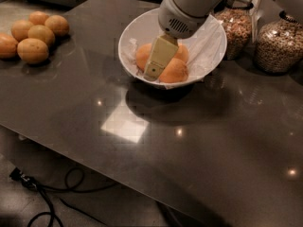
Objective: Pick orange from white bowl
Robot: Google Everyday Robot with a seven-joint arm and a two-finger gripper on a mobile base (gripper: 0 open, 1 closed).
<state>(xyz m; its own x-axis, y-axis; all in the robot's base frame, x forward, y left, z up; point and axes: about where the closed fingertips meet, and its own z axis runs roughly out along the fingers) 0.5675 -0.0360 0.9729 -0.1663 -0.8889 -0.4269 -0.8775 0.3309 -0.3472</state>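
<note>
In my single camera view, the cream-coloured gripper (pixel 153 72) hovers above the wide, round white bowl (pixel 126 44) on the dark grey table (pixel 199 155). Its tip appears between the smooth, bright left orange (pixel 141 56) and the front orange (pixel 175 72); a third orange (pixel 182 54) lies behind. I cannot tell whether the gripper is spread or closed. Dull yellow oval fruits (pixel 33 37) lie close together at the left, and glass jars of grain (pixel 277 48) stand just beside the bowl.

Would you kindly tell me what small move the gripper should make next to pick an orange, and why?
Probably a slight shift left and back, over the left orange. The gripper hangs over the white bowl, in front of the gap between that fruit and the front orange, and every orange lies in the bowl.
</note>
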